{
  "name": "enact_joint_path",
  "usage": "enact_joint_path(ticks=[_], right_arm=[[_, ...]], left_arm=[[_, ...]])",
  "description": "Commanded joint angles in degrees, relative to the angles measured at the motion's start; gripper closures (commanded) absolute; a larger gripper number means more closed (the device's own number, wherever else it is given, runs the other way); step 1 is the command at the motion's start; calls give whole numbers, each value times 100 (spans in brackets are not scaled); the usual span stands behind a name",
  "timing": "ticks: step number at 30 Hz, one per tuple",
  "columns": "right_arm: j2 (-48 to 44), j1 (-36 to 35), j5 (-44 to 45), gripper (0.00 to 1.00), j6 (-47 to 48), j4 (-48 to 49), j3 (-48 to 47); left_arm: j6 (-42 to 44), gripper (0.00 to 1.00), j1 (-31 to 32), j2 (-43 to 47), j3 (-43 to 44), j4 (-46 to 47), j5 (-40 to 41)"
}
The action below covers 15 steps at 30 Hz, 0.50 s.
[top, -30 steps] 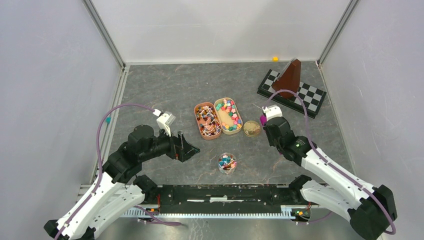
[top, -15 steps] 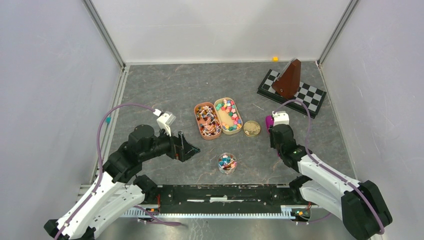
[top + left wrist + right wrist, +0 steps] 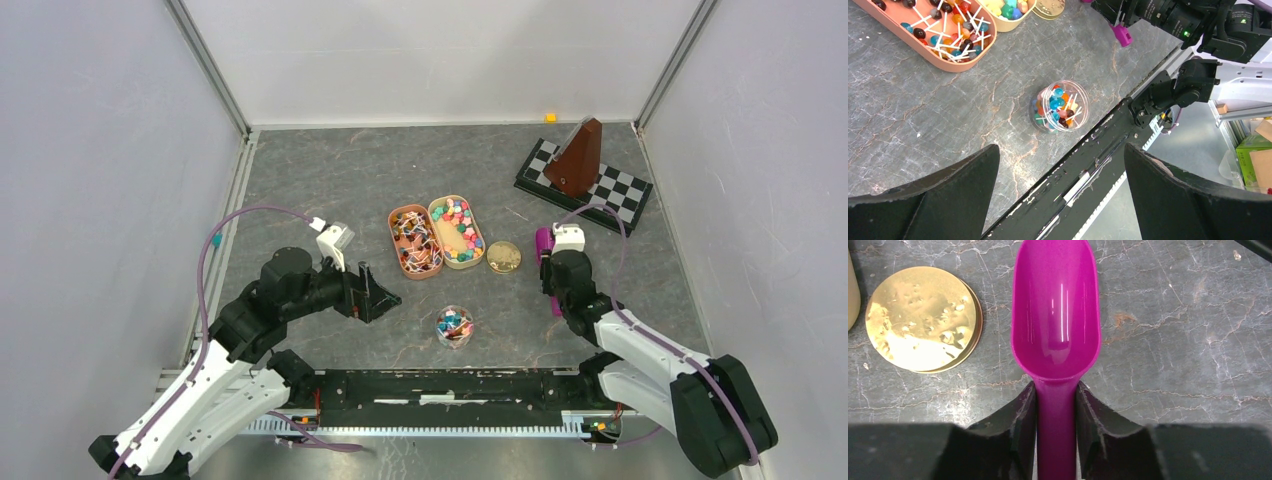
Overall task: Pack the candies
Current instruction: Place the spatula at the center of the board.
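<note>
Tabletop (image 3: 320, 180): open grey surface along far and left edges; chessboard (image 3: 600, 195) with metronome (image 3: 580, 152) fills far-right corner; black rail (image 3: 440, 388) bounds near edge.
Left gripper (image 3: 1060, 150): arm folded, gripper held well above table, at near-left, jaws spread wide, clear jar (image 3: 1060, 106) in line between them, apart.
Right gripper (image 3: 1056, 390): arm low from near-right corner, jaws pinching handle of magenta scoop (image 3: 1056, 320), bowl up, just beside gold lid (image 3: 923, 320).
Candies (image 3: 455, 212): in beige oval tray (image 3: 463, 264), tabletop centre, apart from both jaws.
</note>
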State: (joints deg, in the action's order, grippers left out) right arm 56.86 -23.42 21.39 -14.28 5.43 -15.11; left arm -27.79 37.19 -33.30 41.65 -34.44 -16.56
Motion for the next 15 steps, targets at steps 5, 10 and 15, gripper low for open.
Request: enact_joint_path(ticks=[5,10,15], right_arm=[[-169,81,-93,37,3,-33,-202],[-418,74,-96,29,142,-380,-498],[-561,75,-250,22,421,-866,-950]], left_arm=[[221,0,-12,-15,78,21,36],[231,0,-19,-11,72,21,30],[231,0,-19,-7,73,17,22]])
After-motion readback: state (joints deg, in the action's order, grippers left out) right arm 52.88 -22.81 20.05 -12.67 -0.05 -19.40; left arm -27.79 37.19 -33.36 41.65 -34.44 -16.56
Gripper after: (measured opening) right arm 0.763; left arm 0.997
